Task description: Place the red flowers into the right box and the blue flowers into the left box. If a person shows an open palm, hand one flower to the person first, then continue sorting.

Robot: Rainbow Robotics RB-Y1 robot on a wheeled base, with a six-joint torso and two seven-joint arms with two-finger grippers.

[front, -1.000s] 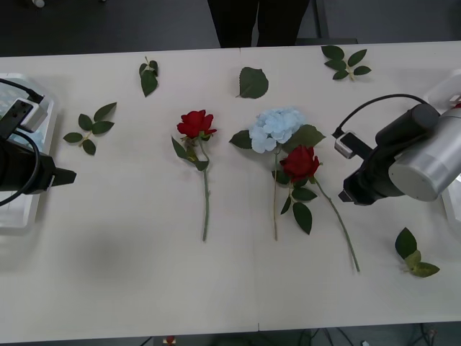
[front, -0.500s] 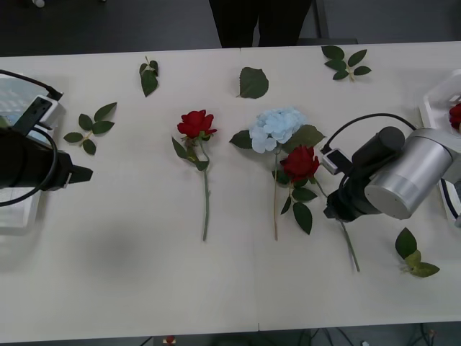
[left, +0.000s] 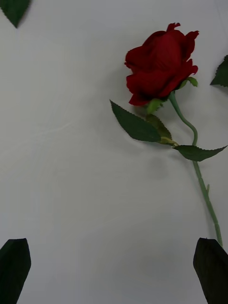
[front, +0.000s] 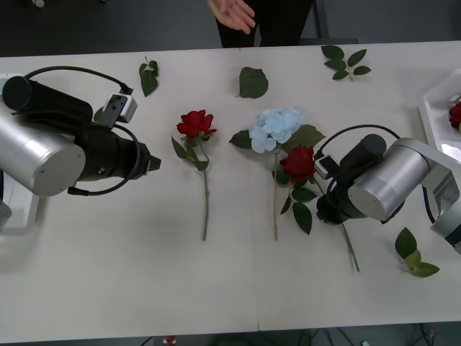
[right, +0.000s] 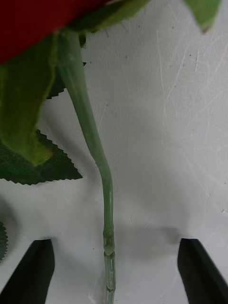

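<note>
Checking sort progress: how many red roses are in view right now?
3. One rose lies left of centre on the table, one below the blue hydrangea, and one is partly visible in the right box; others may be hidden.

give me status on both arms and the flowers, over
Right gripper open, fingers straddling right rose's stem. Left gripper open, beside the left rose. Open palm showing at table's far edge. Nothing blocking.

No text, label, brand, number or sign can be read anywhere in these views (not on the counter (front: 108,288), the arms, or the white box rim at the right edge (front: 432,119)).
</note>
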